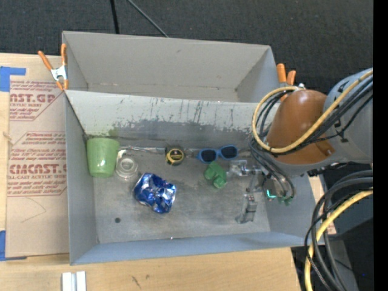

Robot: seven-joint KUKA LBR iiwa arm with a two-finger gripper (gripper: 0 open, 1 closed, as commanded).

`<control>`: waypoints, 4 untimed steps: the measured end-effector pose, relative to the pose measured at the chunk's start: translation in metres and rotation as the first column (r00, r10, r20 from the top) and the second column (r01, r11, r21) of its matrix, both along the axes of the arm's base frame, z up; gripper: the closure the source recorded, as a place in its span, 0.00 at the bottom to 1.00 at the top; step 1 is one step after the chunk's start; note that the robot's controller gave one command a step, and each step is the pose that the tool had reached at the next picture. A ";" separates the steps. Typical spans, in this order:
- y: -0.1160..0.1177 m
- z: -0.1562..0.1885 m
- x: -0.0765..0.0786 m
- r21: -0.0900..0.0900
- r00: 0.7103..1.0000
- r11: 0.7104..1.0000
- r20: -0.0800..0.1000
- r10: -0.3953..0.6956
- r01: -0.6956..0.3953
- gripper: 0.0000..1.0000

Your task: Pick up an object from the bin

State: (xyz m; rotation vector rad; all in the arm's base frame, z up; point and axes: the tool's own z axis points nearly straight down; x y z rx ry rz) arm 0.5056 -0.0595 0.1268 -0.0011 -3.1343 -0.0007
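Camera view: the hand (pixel 247 207) hangs low in the grey metal bin (pixel 182 71), near a small green plastic lump (pixel 214 175), plausibly its nearest candidate; whether it is open cannot be told.

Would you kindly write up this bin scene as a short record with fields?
bin: grey metal bin
pincer: pincer at the bin's right side, above bare floor
nearest thing: small green object, up-left of it, apart
back wall: blue sunglasses, yellow-black round item
left: green cup, clear small cup beside it
middle: crumpled blue wrapper
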 end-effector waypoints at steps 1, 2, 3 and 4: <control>-0.044 -0.034 -0.007 -0.001 0.996 0.996 0.004 0.085 -0.085 0.00; -0.068 -0.058 0.057 0.000 1.000 1.000 0.013 -0.002 0.002 0.00; 0.000 -0.041 0.048 0.003 0.994 0.994 0.008 -0.108 0.108 0.00; 0.017 -0.058 0.086 0.001 0.994 0.994 0.008 -0.106 0.106 0.00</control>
